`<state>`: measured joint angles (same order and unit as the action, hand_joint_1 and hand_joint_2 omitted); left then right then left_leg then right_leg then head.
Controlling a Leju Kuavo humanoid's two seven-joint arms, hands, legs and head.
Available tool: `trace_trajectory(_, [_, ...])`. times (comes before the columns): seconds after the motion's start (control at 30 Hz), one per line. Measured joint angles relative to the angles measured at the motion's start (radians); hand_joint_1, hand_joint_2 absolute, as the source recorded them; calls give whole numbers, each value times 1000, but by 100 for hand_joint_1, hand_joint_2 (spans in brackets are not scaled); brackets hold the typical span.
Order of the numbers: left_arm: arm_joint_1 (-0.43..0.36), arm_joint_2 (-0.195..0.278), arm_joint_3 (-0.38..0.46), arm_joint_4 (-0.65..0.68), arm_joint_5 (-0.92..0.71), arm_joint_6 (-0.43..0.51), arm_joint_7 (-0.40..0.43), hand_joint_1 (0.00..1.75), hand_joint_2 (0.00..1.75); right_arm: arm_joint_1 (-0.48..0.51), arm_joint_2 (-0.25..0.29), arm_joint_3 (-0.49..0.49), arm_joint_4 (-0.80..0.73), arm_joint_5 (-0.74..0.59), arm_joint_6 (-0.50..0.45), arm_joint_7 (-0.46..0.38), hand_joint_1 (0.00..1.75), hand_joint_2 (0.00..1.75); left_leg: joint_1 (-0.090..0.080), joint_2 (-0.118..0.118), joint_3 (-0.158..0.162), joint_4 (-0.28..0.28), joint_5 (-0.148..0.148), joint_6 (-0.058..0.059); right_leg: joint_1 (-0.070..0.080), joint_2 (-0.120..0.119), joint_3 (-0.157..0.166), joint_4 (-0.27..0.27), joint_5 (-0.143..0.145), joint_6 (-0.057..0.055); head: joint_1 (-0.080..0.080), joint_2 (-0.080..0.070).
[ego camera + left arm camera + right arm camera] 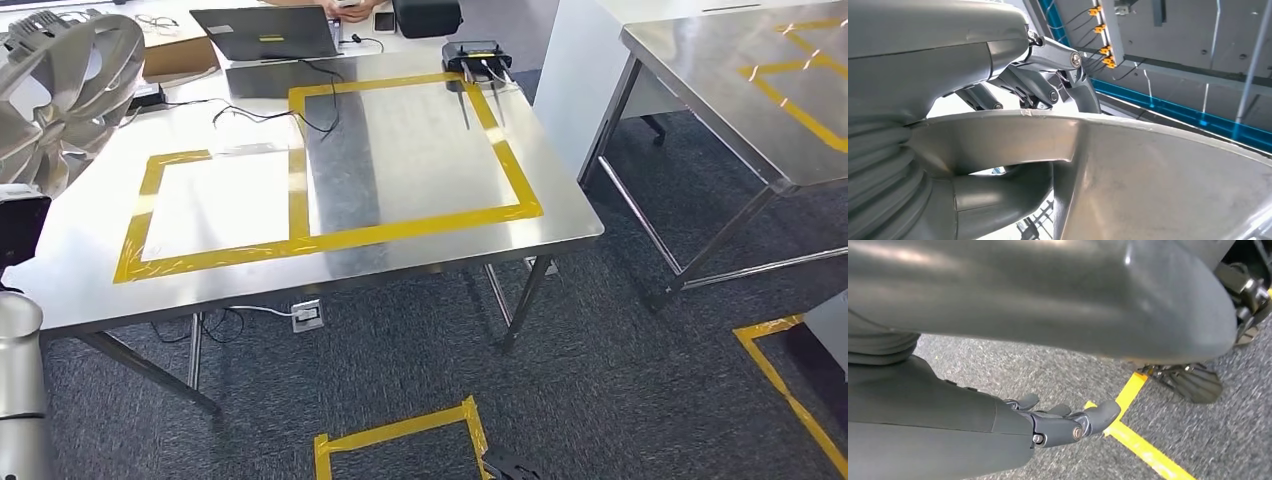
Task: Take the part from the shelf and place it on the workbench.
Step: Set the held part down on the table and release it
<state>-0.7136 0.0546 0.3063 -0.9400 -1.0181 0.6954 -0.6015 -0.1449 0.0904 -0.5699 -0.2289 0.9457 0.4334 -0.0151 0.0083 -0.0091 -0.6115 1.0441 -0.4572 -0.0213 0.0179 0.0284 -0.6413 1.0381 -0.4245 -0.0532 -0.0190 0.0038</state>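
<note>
The part [60,90] is a silver bladed metal wheel, up at the far left of the head view, above the left end of the steel workbench [400,150]. In the left wrist view my left hand [948,60] grips the part's [1148,180] curved metal rim, thumb under it and dark fingers [1048,75] over it. Yellow tape [300,243] marks two adjoining rectangles on the benchtop. My right hand [1058,422] hangs over the grey carpet, fingers loosely apart and holding nothing.
At the workbench's far edge sit a laptop [265,32], a cardboard box [175,45], a black device with antennas [477,60] and loose cables. A person's hand [350,8] is beyond the laptop. A second steel table [740,80] stands to the right. Yellow tape squares [400,435] mark the floor.
</note>
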Motion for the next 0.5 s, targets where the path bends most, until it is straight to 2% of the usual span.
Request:
trace_trajectory(0.03, [0, 0, 0, 1, 4, 0, 2, 175, 175, 0, 0, 0, 0, 0, 0, 0, 0, 0, 0, -1, 0, 0, 0, 1, 1, -1, 2, -3, 2, -5, 0, 0])
trace_trajectory(0.17, [0, 2, 0, 5, 21, 0, 7, 175, 175, -1, 0, 0, 0, 0, 0, 0, 0, 0, -1, -3, 1, 0, -1, 11, 2, -3, 9, -13, 3, -1, 0, 0])
trace_trajectory(0.23, [0, 5, 0, 7, 19, 0, 15, 175, 175, -1, 0, 0, 0, 0, 0, 0, 0, 0, -1, -3, 0, 0, -2, 14, 1, -4, 10, -16, 4, 6, 0, 0])
trace_trajectory(0.37, [0, 9, 0, 10, 12, 0, 24, 175, 175, -1, 0, 0, 0, -1, 0, 0, 0, 0, -3, -3, 0, 0, -2, 18, -1, -5, 11, -19, 4, 28, 0, 0])
trace_trajectory(0.5, [0, 11, 0, 10, 12, 0, 24, 175, 175, -1, 0, 0, 0, -2, 0, 0, 0, 0, -3, -3, 0, 0, -2, 18, -3, -5, 11, -19, 4, 32, 0, 0])
